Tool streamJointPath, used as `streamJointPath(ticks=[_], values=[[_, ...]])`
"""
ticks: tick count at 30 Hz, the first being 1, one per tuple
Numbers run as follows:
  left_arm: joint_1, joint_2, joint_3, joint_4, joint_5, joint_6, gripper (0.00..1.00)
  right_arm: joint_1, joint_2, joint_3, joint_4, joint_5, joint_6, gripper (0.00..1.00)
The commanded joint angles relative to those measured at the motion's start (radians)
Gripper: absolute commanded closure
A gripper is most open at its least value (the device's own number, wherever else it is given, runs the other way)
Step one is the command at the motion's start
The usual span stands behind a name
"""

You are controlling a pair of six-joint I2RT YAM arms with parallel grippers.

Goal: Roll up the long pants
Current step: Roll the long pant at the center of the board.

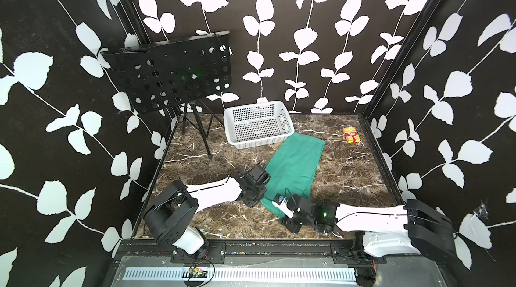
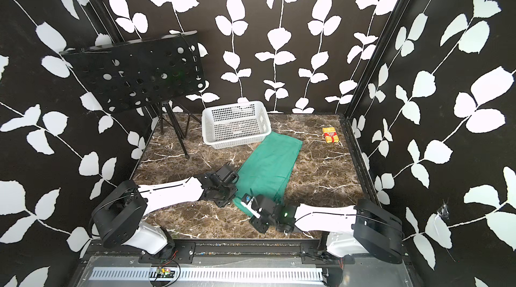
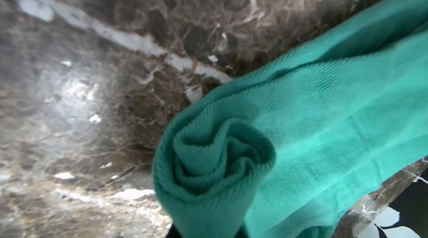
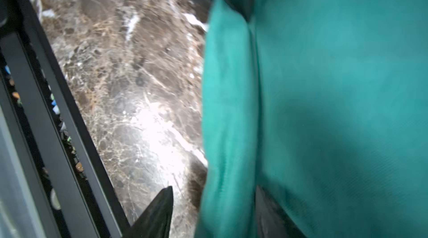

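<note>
Music stand: the black perforated music stand [image 1: 173, 76] stands on its tripod at the far left corner of the marble table [image 1: 349, 176].
White basket: the white basket [image 1: 261, 139] sits at the back centre, and only its own mesh floor shows inside.
Left gripper: the left gripper [image 1: 261, 190] is at the left edge of the cloth's near end. It is closed, and the left wrist view shows the spiral roll of cloth pinched at its tips, which are mostly hidden.
Long pants: the long pants [image 1: 293, 165] lie as a folded teal strip. They run from the basket's front right corner diagonally toward the front, and the near end lies between the two grippers.
Right gripper: the right gripper [image 1: 279, 206] is at the near end of the strip. Its fingers [image 4: 157, 213] stand apart, with a fold of the cloth's edge lying loose between them.
Small box: a yellow and red box [image 1: 351, 134] lies by the right wall, well apart from the cloth.
</note>
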Motion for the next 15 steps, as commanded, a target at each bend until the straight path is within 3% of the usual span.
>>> streamJointPath(ticks=[1, 6, 10, 15], values=[[0.004, -0.013, 0.001, -0.084, 0.017, -0.013, 0.95, 0.083, 0.035, 0.047, 0.055, 0.294, -0.128, 0.41], [0.003, -0.01, 0.004, -0.097, 0.024, -0.025, 0.94, 0.156, 0.159, 0.07, 0.124, 0.391, -0.169, 0.42], [0.004, -0.016, 0.002, -0.104, 0.03, -0.04, 0.94, 0.186, 0.239, 0.079, 0.151, 0.491, -0.137, 0.5], [0.005, -0.029, 0.004, -0.126, 0.036, -0.063, 0.87, 0.189, 0.294, 0.105, 0.092, 0.593, -0.058, 0.85]])
